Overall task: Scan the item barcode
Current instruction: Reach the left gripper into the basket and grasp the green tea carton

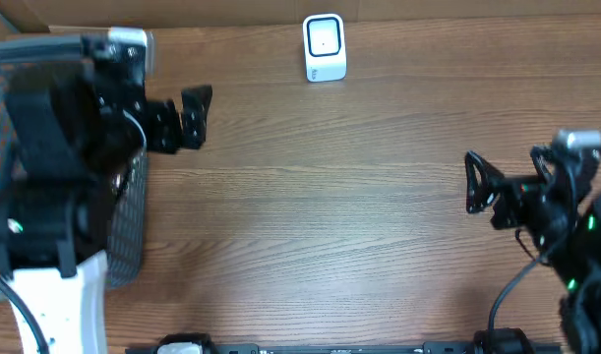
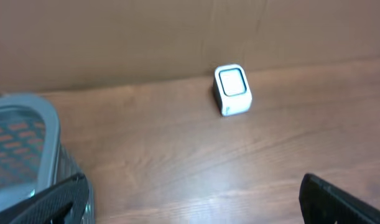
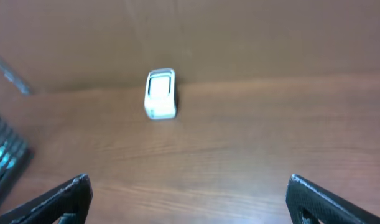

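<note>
Scanner (image 1: 325, 47) stands on the table (image 1: 330, 226) while left tool (image 1: 195, 116) and right tool (image 1: 471, 183) gape released, empty.

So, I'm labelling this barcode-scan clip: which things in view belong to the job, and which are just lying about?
Job: white scanner; grey basket at the left, likely the item source, contents unclear.
Just there: wooden table; brown cardboard backdrop.

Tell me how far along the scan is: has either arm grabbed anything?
Nothing looks done. The left gripper and right gripper are open and empty. The small white box-shaped scanner stands far across the wooden table. Left: grab an item, perhaps from the grey mesh basket, and show its barcode.
</note>
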You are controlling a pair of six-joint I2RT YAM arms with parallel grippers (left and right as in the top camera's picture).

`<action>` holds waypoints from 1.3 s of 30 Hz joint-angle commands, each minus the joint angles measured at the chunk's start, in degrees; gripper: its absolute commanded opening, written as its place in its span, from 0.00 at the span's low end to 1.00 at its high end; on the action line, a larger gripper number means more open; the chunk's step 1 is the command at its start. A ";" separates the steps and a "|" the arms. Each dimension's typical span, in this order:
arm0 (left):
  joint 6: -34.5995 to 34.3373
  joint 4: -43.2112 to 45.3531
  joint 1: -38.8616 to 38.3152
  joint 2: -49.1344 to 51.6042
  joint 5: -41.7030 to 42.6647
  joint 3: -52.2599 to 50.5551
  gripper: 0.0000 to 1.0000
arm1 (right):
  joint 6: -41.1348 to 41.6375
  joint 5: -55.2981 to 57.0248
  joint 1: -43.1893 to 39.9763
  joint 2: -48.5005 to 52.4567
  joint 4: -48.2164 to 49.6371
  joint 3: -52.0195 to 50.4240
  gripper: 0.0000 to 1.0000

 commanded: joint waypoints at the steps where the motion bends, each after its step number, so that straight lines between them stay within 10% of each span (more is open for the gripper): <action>1: -1.27 -5.16 -0.33 5.22 1.81 10.49 1.00 | -3.15 -4.22 0.22 7.48 -6.01 10.67 1.00; 11: -3.06 -4.28 0.20 9.03 1.31 11.47 0.88 | -3.13 -9.73 0.22 19.91 -17.35 23.08 1.00; 22: -33.38 -11.10 23.17 12.85 -15.32 11.74 0.91 | -3.13 -9.86 0.22 22.49 -19.50 22.99 1.00; 39: -41.18 -17.00 28.50 37.73 -17.03 10.29 0.87 | -3.17 -9.84 0.22 25.40 -22.58 22.93 1.00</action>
